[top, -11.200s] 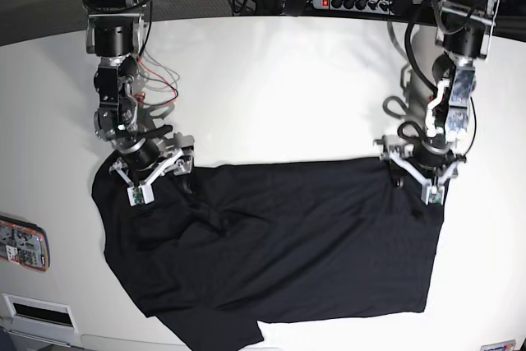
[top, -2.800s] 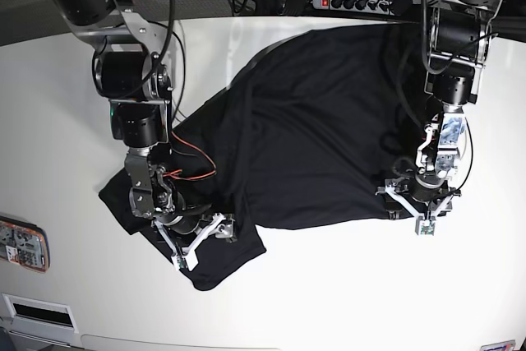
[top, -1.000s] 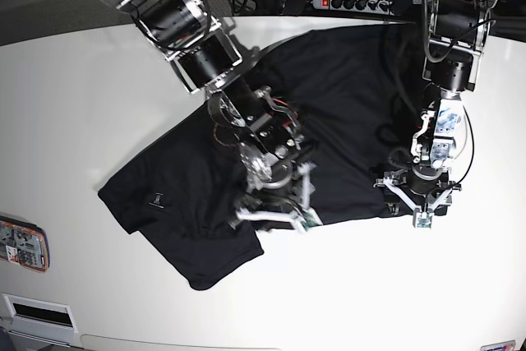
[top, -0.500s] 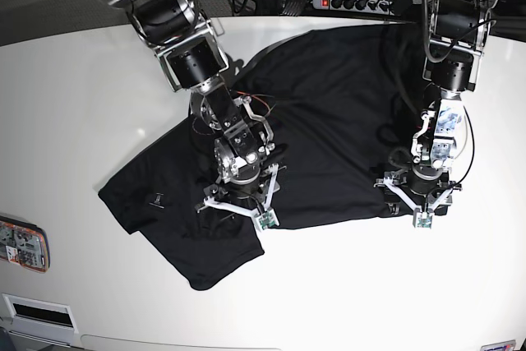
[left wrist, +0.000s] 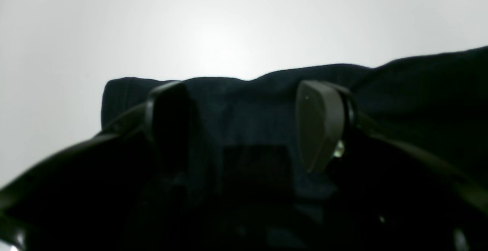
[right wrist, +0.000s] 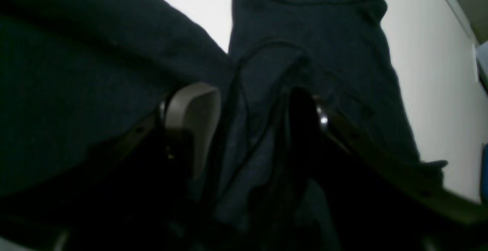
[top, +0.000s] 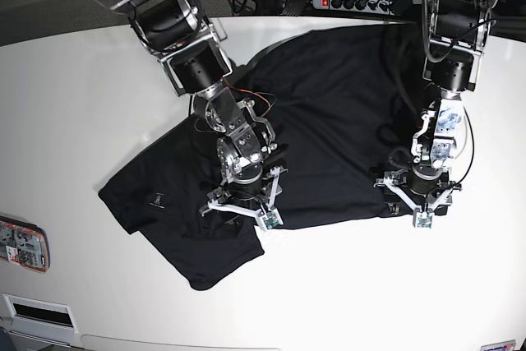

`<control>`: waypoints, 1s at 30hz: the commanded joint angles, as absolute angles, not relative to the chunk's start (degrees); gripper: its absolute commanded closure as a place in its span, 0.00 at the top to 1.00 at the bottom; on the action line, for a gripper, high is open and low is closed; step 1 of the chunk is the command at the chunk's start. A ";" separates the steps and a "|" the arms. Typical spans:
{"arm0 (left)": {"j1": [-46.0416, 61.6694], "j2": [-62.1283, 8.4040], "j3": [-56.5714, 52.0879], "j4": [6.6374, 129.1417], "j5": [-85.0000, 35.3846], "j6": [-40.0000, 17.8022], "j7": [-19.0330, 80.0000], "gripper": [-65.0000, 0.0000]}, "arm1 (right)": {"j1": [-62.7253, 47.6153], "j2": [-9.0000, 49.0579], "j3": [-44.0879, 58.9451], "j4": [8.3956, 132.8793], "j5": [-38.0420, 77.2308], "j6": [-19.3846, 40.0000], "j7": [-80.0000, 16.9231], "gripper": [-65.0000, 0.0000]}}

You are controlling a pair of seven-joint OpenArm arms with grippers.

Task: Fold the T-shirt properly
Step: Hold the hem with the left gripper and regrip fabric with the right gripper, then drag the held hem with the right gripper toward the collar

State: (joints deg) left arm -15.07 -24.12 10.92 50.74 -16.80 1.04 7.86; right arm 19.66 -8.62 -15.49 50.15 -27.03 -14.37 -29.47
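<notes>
Black T-shirt (top: 329, 113) sprawls across the white desk (top: 74, 113); left fingers (top: 418, 205) spread at 4 o'clock hem, right fingers (top: 245, 210) half-open over fabric.

One black T-shirt (top: 329, 113), two grippers (left (top: 417, 205), right (top: 241, 211)), one white table (top: 66, 104), one power strip (top: 353, 2), one flat patterned object (top: 22, 244) at the table edge were shown

Left claw (left wrist: 244, 129) spread wide over T-shirt (left wrist: 419, 102) edge; white table (left wrist: 228, 26) beyond.
</notes>
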 commanded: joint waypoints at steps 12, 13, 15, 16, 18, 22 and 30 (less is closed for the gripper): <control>-13.49 -24.31 11.56 49.63 -14.90 0.48 17.10 0.65 | 19.65 -8.40 -13.32 61.32 -26.59 -13.67 -32.66 0.00; -13.49 -24.31 11.56 49.63 -14.90 0.48 17.10 0.65 | 19.65 -8.40 -13.32 61.93 -26.59 -13.67 -32.75 0.00; -13.49 -24.31 11.56 49.63 -14.90 0.48 17.10 0.65 | 19.65 -8.40 -13.23 64.04 -26.59 -13.67 -32.84 0.00; -13.49 -24.31 11.56 49.63 -14.90 0.48 17.10 0.65 | 19.56 -8.40 -13.23 65.36 -26.59 -13.67 -32.84 0.00; -13.49 -24.31 11.56 49.63 -14.90 0.48 17.10 0.65 | 19.56 -8.40 -11.82 68.26 -26.51 -13.67 -32.92 0.00; -13.49 -24.31 11.47 49.63 -14.90 0.48 17.10 0.65 | 19.12 -8.40 -6.46 74.24 -26.77 -13.67 -33.19 0.00; -13.58 -24.31 11.38 49.63 -14.90 0.48 17.10 0.65 | 9.63 -6.11 -3.38 80.92 -26.77 -13.67 -37.58 0.00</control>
State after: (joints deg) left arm -15.07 -24.14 10.92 50.74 -16.82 1.02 7.88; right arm 7.03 -6.31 -3.55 79.11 -25.58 -12.69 -39.77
